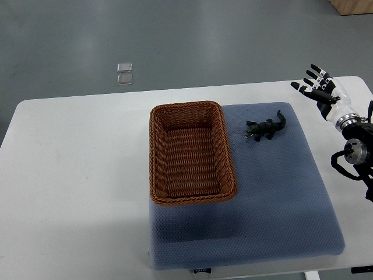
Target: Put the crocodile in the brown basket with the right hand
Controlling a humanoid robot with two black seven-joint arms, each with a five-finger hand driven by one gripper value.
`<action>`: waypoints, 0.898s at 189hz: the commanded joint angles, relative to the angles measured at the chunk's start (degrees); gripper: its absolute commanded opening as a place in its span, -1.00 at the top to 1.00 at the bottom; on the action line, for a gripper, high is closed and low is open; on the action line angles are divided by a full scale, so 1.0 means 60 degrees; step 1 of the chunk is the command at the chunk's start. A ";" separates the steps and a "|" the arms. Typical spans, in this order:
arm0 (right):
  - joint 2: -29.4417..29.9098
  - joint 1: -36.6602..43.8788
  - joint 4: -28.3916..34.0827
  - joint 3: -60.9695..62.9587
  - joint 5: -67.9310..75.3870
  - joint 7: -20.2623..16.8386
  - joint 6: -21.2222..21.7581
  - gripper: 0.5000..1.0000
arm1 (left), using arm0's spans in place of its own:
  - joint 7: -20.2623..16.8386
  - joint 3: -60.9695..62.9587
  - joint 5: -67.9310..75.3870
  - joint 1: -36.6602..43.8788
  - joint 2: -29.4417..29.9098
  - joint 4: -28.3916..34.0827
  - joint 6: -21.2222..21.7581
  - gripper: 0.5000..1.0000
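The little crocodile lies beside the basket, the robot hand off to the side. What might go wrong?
1. The crocodile is small and lies low on the blue mat, so the open right robot hand may fumble it or pinch the mat.
2. It lies near the brown basket, by its right wall; a reach could nudge the basket.
3. That raised wall might catch the toy while it is carried over.

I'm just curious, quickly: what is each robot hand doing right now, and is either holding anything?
Right hand: open, fingers spread, holding nothing.
Left hand: partly in view, open, holding nothing.
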 commanded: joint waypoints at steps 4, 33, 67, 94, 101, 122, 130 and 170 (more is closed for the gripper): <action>0.0016 -0.0003 0.0001 0.0000 0.0000 0.0000 0.0002 -0.72 | 0.0000 0.0000 -0.0001 0.0005 0.0000 0.0014 0.0012 -1.00; 0.0016 -0.0017 0.0001 0.0000 0.0000 0.0000 0.0017 -0.72 | 0.0000 -0.0015 -0.0002 0.0034 0.0000 0.0014 0.0026 -1.00; 0.0001 -0.0003 0.0001 0.0000 0.0000 0.0000 0.0032 -0.72 | 0.0000 -0.0015 -0.0001 0.0078 0.0000 0.0014 0.0070 -1.00; 0.0001 -0.0017 0.0001 -0.0014 0.0000 0.0000 0.0076 -0.72 | 0.0000 0.0000 -0.0001 0.0078 0.0000 -0.0015 0.0070 -1.00; 0.0001 -0.0017 0.0001 -0.0014 0.0000 0.0000 0.0090 -0.72 | 0.0000 0.0000 -0.0016 0.0063 0.0000 -0.0015 0.0070 -1.00; -0.0028 0.0012 0.0015 -0.0014 0.0000 -0.0014 0.0105 -0.72 | 0.0000 0.0000 -0.0016 0.0063 0.0000 -0.0001 0.0085 -1.00; -0.0028 0.0012 0.0001 -0.0014 0.0000 0.0000 0.0105 -0.72 | 0.0000 -0.0015 -0.0016 0.0063 0.0000 -0.0001 0.0085 -1.00; -0.0072 0.0027 0.0030 -0.0014 0.0000 0.0000 0.0120 -0.72 | 0.0000 0.0000 -0.0016 0.0063 0.0000 -0.0001 0.0085 -1.00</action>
